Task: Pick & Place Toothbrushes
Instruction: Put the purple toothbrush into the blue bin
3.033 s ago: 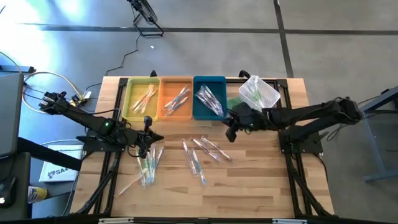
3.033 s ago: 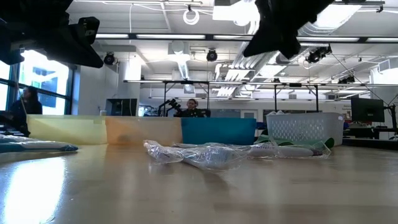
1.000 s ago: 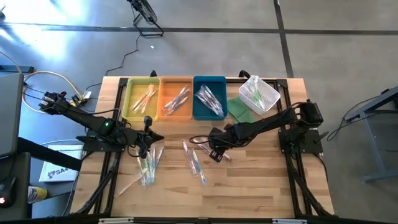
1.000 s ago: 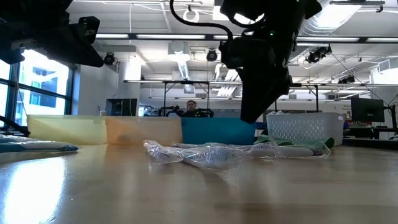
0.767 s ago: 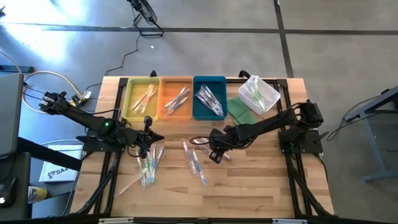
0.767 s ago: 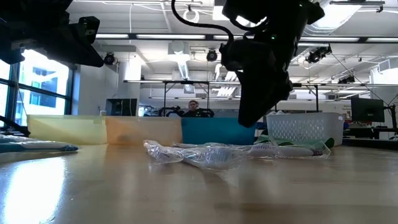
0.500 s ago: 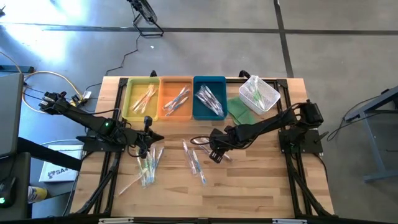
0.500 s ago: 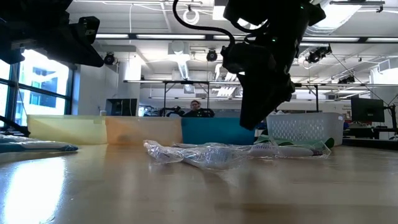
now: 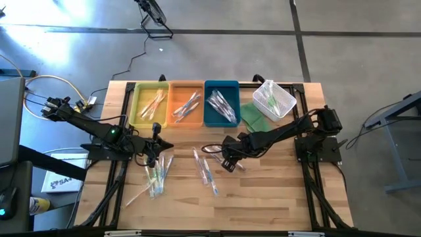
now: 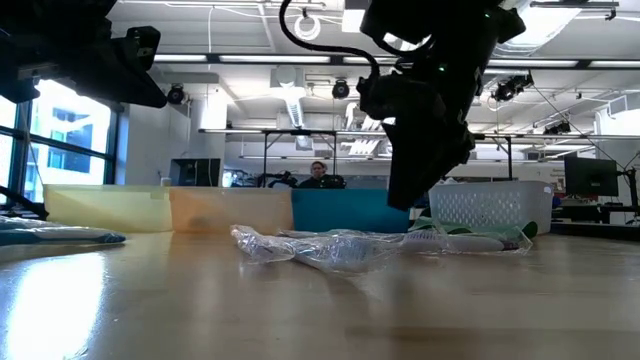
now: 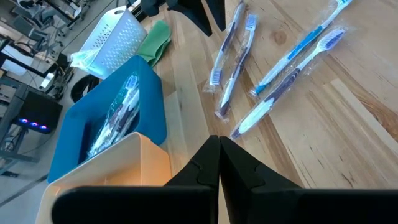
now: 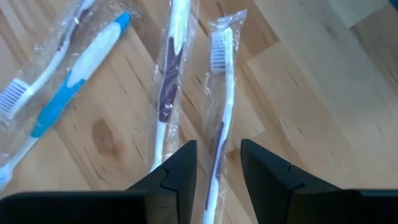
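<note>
Wrapped toothbrushes lie flat on the wooden table in a middle group (image 9: pixel 209 168) and a left group (image 9: pixel 158 176); more lie in the trays. My right gripper (image 9: pixel 227 162) hangs open over the middle group. In the right wrist view (image 12: pixel 217 165) its fingers stand on either side of a white-and-purple toothbrush (image 12: pixel 219 118). The low view shows the gripper (image 10: pixel 408 198) a little above the wrappers (image 10: pixel 340 248). My left gripper (image 9: pixel 158 146) waits shut by the left group; its wrist view shows shut fingers (image 11: pixel 217 152).
Yellow (image 9: pixel 150 83), orange (image 9: pixel 187 83) and blue (image 9: pixel 222 83) trays stand side by side at the far edge, each holding toothbrushes. A white mesh basket (image 9: pixel 273 99) and a green cloth (image 9: pixel 253 116) sit at the far right. Bare wood lies toward the near edge.
Three seconds ago my right gripper was beside the blue tray. It has since moved toward the near-left, over the middle toothbrushes. In the last second it has held nearly still there. The toothbrushes have not moved.
</note>
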Controlling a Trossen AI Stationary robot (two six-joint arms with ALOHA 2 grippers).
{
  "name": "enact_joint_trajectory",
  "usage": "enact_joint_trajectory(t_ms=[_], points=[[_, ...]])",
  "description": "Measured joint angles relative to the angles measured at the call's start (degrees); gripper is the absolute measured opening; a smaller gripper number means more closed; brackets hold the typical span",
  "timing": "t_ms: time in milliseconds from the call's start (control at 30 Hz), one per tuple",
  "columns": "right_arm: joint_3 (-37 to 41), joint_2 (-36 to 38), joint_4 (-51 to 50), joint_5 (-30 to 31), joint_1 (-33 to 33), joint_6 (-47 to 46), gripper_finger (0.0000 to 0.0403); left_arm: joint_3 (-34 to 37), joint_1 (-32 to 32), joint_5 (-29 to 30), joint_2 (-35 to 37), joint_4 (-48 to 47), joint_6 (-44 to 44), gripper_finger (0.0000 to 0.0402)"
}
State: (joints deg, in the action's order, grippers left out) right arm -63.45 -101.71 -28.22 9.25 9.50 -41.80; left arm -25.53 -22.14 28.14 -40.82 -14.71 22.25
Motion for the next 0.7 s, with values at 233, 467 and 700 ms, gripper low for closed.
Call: enact_joint_trajectory(t_ms=[233,467,700], points=[[3.1,0.0,1.0,-0.4,0.1,-0.6,0.0115,0.0,0.0,0.0,0.0,0.0,0.0,0.0003],[4.8,0.0,4.3,-1.4,0.9,-0.7,0.0115,0.0,0.0,0.0,0.0,0.0,0.0,0.0003],[5.5,-0.5,5.9,-1.3,1.4,-1.7,0.0112,0.0,0.0,0.0,0.0,0.0,0.0,0.0003]])
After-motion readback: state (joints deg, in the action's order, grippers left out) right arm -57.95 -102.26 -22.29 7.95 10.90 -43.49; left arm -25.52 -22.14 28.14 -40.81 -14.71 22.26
